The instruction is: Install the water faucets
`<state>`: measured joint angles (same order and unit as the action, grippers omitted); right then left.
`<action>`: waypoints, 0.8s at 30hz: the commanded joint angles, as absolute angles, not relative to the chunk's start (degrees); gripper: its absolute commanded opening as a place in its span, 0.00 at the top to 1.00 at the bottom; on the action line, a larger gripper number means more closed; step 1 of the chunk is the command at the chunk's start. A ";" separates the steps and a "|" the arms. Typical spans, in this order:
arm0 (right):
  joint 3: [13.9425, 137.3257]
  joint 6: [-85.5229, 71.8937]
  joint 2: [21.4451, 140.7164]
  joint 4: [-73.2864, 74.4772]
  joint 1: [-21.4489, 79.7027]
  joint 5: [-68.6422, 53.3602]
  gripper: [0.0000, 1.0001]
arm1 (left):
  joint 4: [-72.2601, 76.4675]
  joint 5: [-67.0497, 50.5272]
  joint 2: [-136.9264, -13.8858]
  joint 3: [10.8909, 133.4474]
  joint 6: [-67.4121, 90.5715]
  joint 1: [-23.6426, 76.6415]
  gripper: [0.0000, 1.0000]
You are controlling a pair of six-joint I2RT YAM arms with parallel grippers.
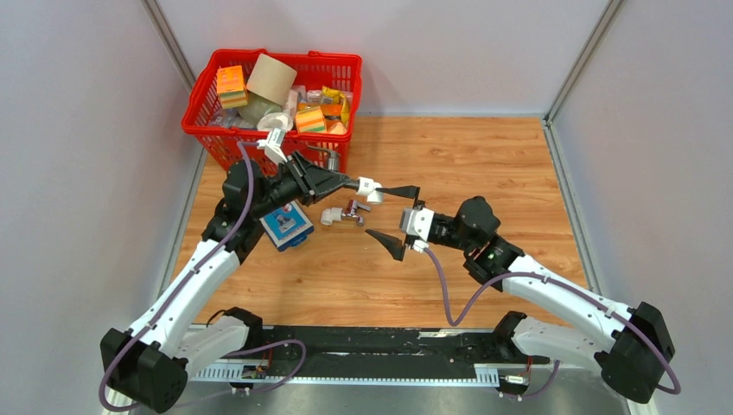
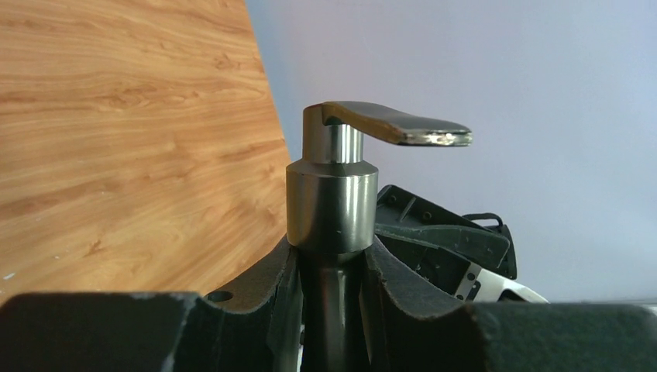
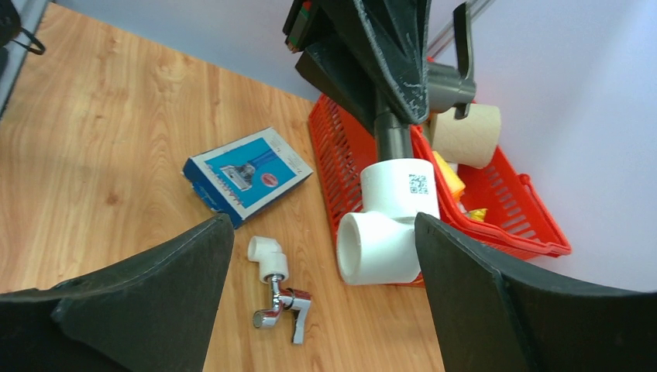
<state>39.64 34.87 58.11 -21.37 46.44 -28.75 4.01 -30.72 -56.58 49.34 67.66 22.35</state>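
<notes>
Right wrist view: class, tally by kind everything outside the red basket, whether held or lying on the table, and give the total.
Faucets: 2 (dark faucet, chrome faucet)
White fittings: 2 (big fitting, small fitting)
Boxes: 1 (blue box)
Total: 5

Left claw (image 1: 350,183) grips elbow-fitted faucet (image 1: 368,186); right claw (image 1: 374,210) agape.

A dark grey faucet (image 2: 331,209) and white elbow (image 3: 391,225) are being shown. Wood grain is being displayed across the brown surface (image 1: 484,173).
</notes>
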 commanded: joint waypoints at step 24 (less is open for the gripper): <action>37.44 55.46 63.19 -24.60 59.94 10.10 0.25 | 1.32 -39.11 -57.92 55.11 75.85 22.24 1.00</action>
